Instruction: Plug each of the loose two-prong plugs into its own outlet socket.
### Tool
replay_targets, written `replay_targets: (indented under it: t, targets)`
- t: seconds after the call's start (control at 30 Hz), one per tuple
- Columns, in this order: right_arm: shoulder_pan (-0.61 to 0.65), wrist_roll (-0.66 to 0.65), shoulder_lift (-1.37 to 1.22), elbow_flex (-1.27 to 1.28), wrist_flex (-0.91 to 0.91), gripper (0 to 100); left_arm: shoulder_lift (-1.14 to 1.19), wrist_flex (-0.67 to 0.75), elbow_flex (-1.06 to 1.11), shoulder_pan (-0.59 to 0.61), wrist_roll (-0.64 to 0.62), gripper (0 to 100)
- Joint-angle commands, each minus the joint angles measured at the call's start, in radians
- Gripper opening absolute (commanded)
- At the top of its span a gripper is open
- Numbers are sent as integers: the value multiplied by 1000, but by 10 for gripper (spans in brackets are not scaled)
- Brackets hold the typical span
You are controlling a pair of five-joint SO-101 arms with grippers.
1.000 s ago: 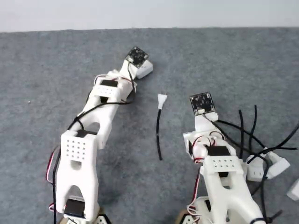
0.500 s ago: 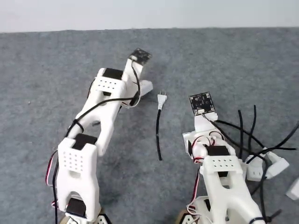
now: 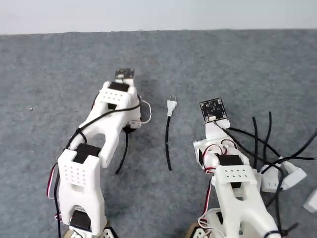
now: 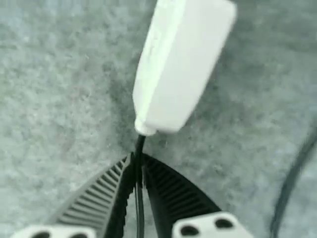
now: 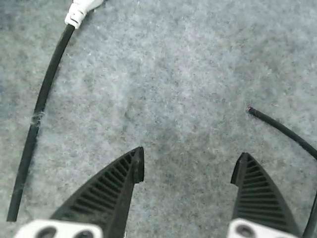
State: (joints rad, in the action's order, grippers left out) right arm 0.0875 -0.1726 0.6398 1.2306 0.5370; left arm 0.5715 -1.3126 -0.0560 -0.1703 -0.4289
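A white outlet socket (image 4: pixel 181 64) hangs just in front of my left gripper (image 4: pixel 137 173), which is shut on the black cord right behind the socket. In the high view that socket (image 3: pixel 145 113) is hidden under the left arm's wrist, and its cord (image 3: pixel 122 153) trails back along the carpet. A loose two-prong plug (image 3: pixel 172 105) lies between the arms, prongs pointing away, with its black cord (image 3: pixel 167 144) running toward me. My right gripper (image 5: pixel 190 168) stands open above bare carpet, to the right of that plug's cord (image 5: pixel 44 99) and white end (image 5: pixel 81 10).
Several white sockets and plugs with tangled black cords (image 3: pixel 285 176) lie at the right, beside the right arm. A loose cord end (image 5: pixel 250 110) lies near the right gripper. Grey carpet covers the table up to the pale wall (image 3: pixel 158 15).
The left arm has pulled back toward me, bringing the socket and its cord from the far middle to beside the loose plug. The right arm has stayed put.
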Motion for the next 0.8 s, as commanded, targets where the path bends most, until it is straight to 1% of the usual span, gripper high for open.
replay_targets:
  t: [0.0,0.07,0.13,0.17,0.3,0.37,0.43,0.5,0.63,0.77]
  targets:
    - [4,0,24,-6,-22,284,-68,86,44,-3,-34,13]
    - [4,0,24,-5,-22,284,-89,78,54,3,-34,13]
    - [4,0,24,-5,-22,284,-117,78,85,8,-31,47]
    - [4,0,24,-5,-22,284,-129,78,101,12,-31,88]
    - [4,-29,24,-5,-22,284,-198,83,151,25,-35,325]
    - [13,-41,22,-3,-22,284,-236,84,170,23,-35,415]
    - [25,-48,22,0,-21,284,-276,84,186,17,-29,434]
    - [25,-48,22,3,-22,284,-316,84,196,17,9,434]
    - [25,-48,22,3,-22,284,-377,95,186,15,150,434]
    - [25,-48,22,3,-22,284,-382,180,179,15,348,424]
